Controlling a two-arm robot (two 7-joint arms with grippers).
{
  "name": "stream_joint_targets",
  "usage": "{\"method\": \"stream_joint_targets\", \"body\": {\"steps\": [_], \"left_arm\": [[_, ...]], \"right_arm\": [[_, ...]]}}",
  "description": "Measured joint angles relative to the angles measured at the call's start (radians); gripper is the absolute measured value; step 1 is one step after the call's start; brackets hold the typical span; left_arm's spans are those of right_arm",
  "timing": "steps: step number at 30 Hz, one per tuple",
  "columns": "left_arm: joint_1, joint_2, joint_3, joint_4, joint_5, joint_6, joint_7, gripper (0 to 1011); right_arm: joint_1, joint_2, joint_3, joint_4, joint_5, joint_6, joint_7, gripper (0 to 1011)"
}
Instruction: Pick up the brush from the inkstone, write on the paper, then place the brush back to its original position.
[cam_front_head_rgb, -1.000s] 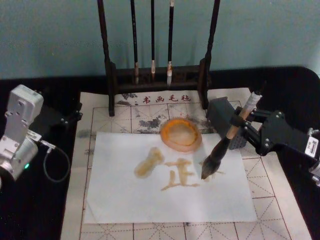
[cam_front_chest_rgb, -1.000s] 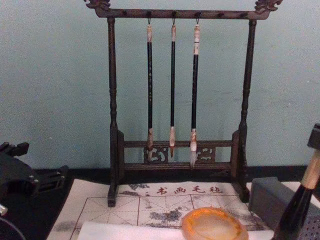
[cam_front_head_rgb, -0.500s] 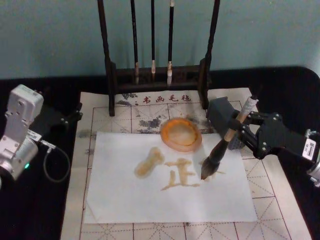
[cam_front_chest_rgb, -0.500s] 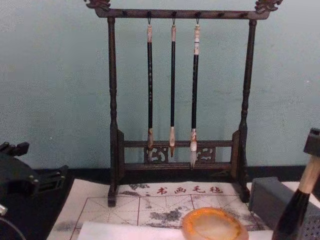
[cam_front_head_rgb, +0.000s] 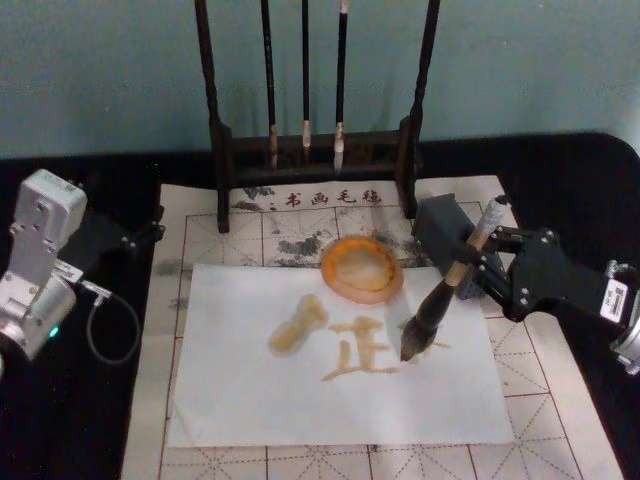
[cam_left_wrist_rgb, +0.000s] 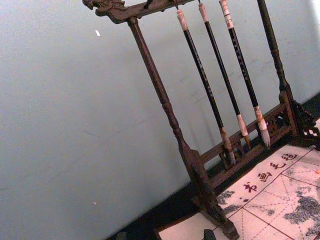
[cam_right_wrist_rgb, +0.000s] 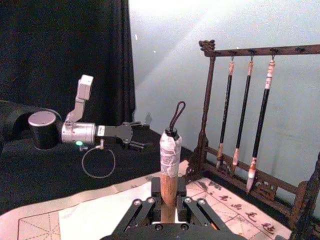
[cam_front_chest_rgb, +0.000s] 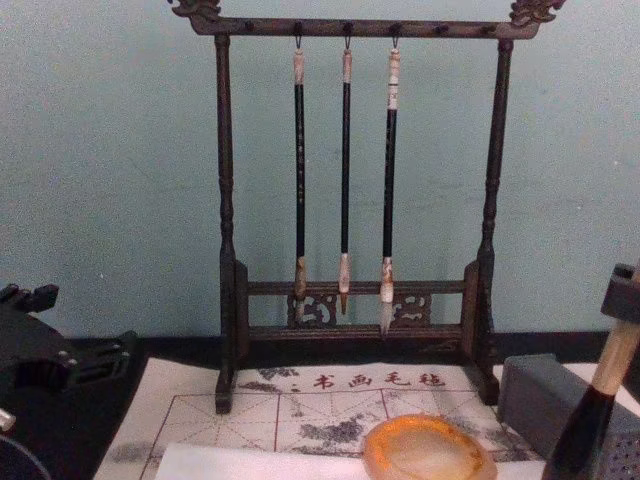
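Brush (cam_front_head_rgb: 443, 295): tan wooden handle, glossy black shaft, tilted, tuft tip on white paper (cam_front_head_rgb: 300, 400).
Right hand (cam_front_head_rgb: 472, 258): clamped round the handle, above the tuft.
Inkstone (cam_front_head_rgb: 362, 268): round, amber, left of the shaft.
Left hand (cam_front_head_rgb: 118, 236): parked far left.

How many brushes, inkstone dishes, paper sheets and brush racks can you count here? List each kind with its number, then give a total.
Thin hanging brushes: 3
Large brush, held by the right gripper: 1
Orange inkstone dish: 1
White paper sheet: 1
Wooden rack: 1
Total: 7
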Motion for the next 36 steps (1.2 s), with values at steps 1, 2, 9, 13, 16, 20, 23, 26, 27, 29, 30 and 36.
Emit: {"method": "stream_joint_targets", "body": {"steps": [1,2,9,13,16,20,23,26,27,29,30,36], "left_arm": [[0.0,0.0,0.0,0.0,0.0,0.0,0.0,1001],[0.0,0.0,0.0,0.0,0.0,0.0,0.0,1001],[0.0,0.0,0.0,0.0,0.0,0.0,0.0,1001],[0.0,0.0,0.0,0.0,0.0,0.0,0.0,1001],[0.0,0.0,0.0,0.0,0.0,0.0,0.0,1001],[0.0,0.0,0.0,0.0,0.0,0.0,0.0,1001],[0.0,0.0,0.0,0.0,0.0,0.0,0.0,1001],[0.0,0.0,0.0,0.0,0.0,0.0,0.0,1001],[0.0,0.0,0.0,0.0,0.0,0.0,0.0,1001],[0.0,0.0,0.0,0.0,0.0,0.0,0.0,1001],[0.0,0.0,0.0,0.0,0.0,0.0,0.0,1001],[0.0,0.0,0.0,0.0,0.0,0.0,0.0,1001]], "right_arm": [[0.001,-0.001,-0.001,0.001,0.0,0.0,0.001,187],[0.001,-0.001,-0.001,0.001,0.0,0.0,0.001,187],[0.007,-0.005,-0.005,0.007,-0.002,0.0,0.004,187],[0.008,-0.007,-0.008,0.008,-0.004,0.0,0.004,187],[0.009,-0.008,-0.009,0.009,-0.006,0.0,0.004,187],[0.01,-0.008,-0.011,0.011,-0.011,0.0,0.004,187],[0.01,-0.007,-0.012,0.011,-0.012,0.0,0.002,187],[0.01,-0.007,-0.012,0.012,-0.014,0.0,0.001,187],[0.009,-0.006,-0.012,0.013,-0.015,0.0,0.0,187],[0.009,-0.005,-0.012,0.013,-0.015,0.001,0.0,187],[0.009,-0.005,-0.012,0.013,-0.016,0.001,0.0,187],[0.004,-0.001,-0.008,0.013,-0.017,0.0,-0.001,187]]}}
